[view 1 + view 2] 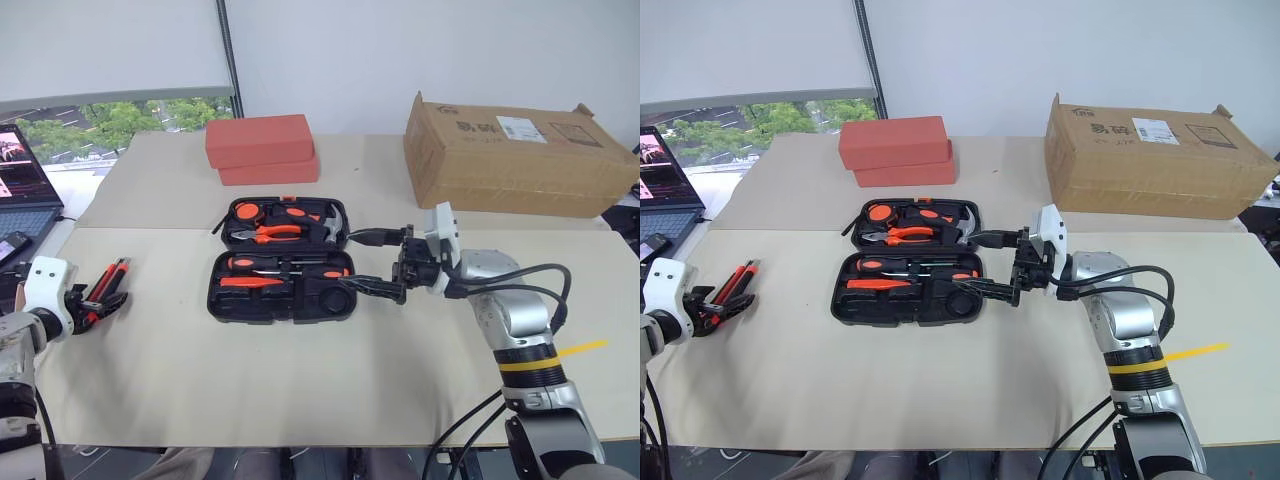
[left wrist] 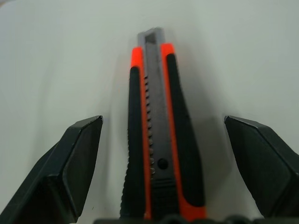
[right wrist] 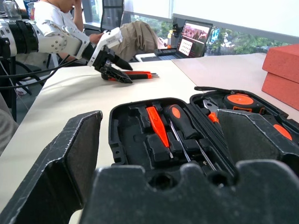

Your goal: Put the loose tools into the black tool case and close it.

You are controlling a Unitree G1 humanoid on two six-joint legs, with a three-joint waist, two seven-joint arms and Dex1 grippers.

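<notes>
1. Looking down from the head camera, I saw the black tool case lying open at the middle of the beige table, its hinge line running left to right, the lid half on the far side and the tray half nearer me.
2. Screwdrivers lay in the tray with their long axes left to right, orange handles toward both my left and my right.
3. The utility knife lay on the table well to the left of the case, its long axis slanting away from me and to the right.
4. My left gripper sat at the knife's near end, fingers spread wide to either side of it, apart from its sides.
5. The left wrist camera showed what the head view could not: the knife's grey slider track between black-and-orange grips, pointing straight away between the fingers.
6. My right gripper hovered at the case's right edge, pointing left, fingers spread and empty.
7. The right wrist camera showed a seated person and a laptop beyond the table.
</notes>
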